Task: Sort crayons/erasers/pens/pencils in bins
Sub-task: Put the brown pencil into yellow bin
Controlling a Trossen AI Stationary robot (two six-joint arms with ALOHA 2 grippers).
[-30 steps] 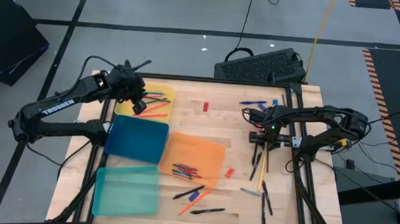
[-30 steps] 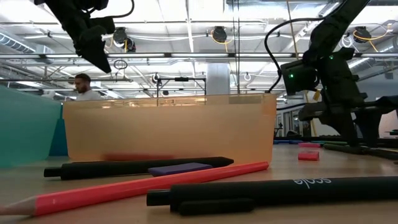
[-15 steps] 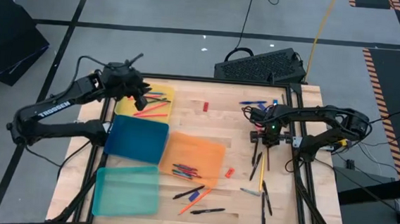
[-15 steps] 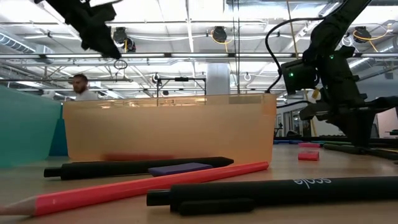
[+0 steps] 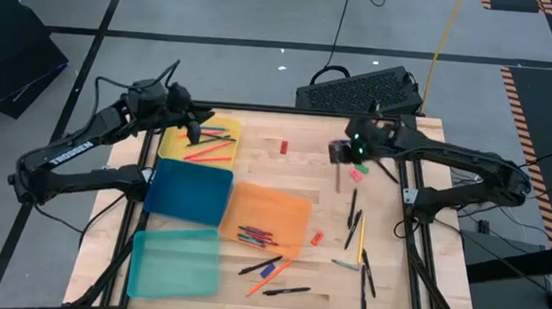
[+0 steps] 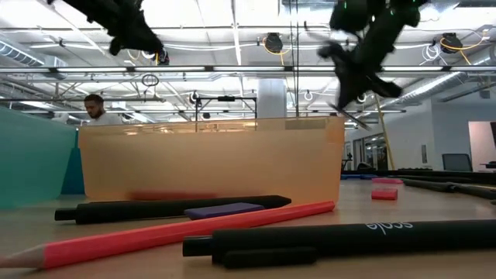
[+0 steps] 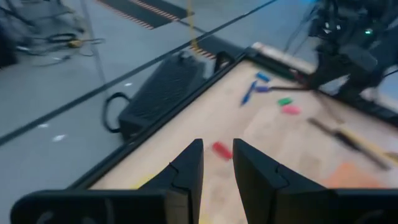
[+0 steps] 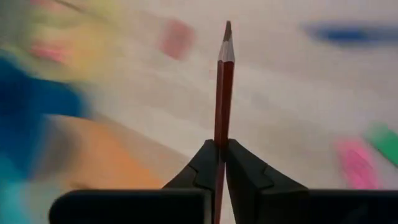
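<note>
Because pencils belong in the yellow bin (image 5: 220, 146), the right gripper (image 5: 339, 157) hangs well right of it, clamped on a red pencil (image 8: 222, 87); the left gripper (image 5: 192, 127), empty and slightly parted, hovers over it.

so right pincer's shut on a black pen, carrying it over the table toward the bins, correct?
Not a pen. The right wrist view shows the right pincer shut on a red pencil with a sharpened wooden tip. The rest holds: in the high view it is over the table, lifted.
</note>
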